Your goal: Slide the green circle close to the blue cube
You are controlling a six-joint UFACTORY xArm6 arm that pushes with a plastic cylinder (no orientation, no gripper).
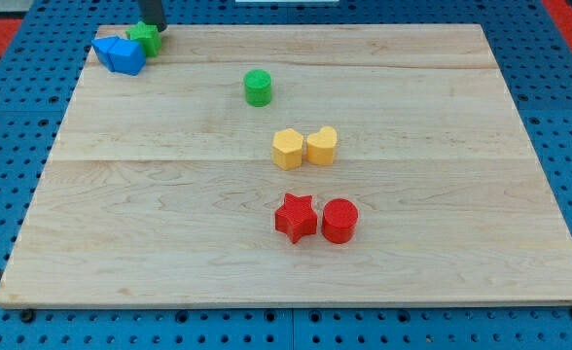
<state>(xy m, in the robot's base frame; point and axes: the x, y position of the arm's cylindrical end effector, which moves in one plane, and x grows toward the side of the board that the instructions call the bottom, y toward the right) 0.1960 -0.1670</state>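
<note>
A: Red star (pixel 295 217) and red cylinder (pixel 339 221) sit nearest; where's the end effector?

B: Its tip (pixel 156 28) touches a green block (pixel 146 38) beside the blue blocks (pixel 120 54); nothing grasped. The green circle (pixel 258 87) lies well to its right, lower down the desk (pixel 121 243).

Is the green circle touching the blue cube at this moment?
Apart. The camera view shows the green circle alone near the board's middle top, with a wide strip of bare wood between it and the blue cube at the top left corner.
</note>
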